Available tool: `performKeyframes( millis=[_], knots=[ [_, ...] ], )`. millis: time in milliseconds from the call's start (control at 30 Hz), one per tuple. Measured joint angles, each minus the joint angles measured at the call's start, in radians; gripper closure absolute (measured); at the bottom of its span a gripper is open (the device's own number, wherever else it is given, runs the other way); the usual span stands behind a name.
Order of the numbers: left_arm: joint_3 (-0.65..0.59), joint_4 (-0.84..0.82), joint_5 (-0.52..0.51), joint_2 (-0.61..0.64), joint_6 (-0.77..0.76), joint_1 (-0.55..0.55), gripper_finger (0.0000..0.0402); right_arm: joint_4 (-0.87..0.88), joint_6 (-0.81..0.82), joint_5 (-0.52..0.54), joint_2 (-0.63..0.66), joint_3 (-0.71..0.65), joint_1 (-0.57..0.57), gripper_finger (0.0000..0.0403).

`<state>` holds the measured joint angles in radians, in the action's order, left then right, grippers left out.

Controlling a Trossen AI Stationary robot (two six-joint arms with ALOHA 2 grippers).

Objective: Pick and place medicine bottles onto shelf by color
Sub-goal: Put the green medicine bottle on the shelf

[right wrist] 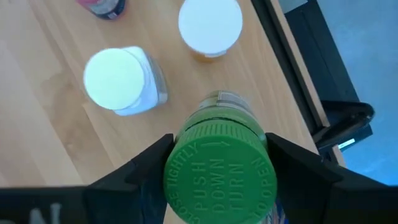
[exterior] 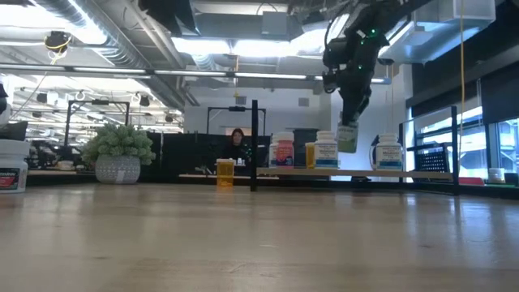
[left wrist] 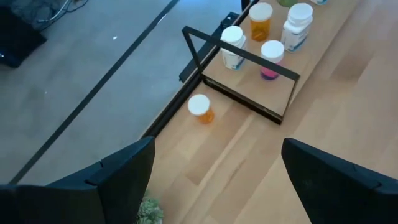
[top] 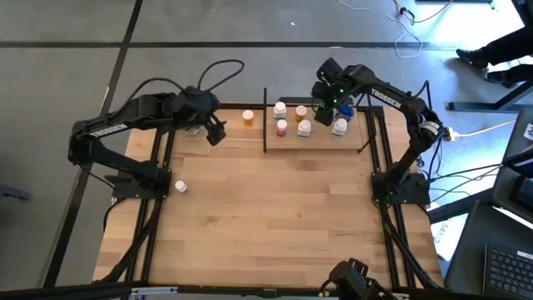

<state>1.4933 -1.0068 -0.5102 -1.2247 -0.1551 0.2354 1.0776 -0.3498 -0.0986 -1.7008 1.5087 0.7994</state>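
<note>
Above shelf [top: 366, 125] | right tool [right wrist: 214, 171] clamps green bottle [right wrist: 217, 168] | left tool [left wrist: 214, 180] wide, empty

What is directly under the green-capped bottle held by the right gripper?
The green-capped bottle, clamped in the right gripper, hangs above the shelf board. A white bottle and an orange bottle stand nearby. The board straight beneath it is covered by the bottle.

The right gripper [top: 327, 106] hides most of the green bottle [right wrist: 214, 168] from above, a white bottle [exterior: 11, 166] at nine o'clock is cut off by the low view's edge, and bottle labels are too small to read.
</note>
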Motion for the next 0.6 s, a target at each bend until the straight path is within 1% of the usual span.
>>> performKeyframes(
  millis=[233, 600],
  knots=[
    [0.0, 0.001, 0.0, 0.0, -0.003, 0.002, 0.0056, -0.084, -0.001, 0.0, 0.0, -0.068, 0.015, 0.0171],
    [0.0, 0.017, 0.011, 0.0, -0.004, 0.002, 0.0056, -0.104, -0.039, 0.001, 0.0, -0.128, 0.026, 0.0167]
  ],
)
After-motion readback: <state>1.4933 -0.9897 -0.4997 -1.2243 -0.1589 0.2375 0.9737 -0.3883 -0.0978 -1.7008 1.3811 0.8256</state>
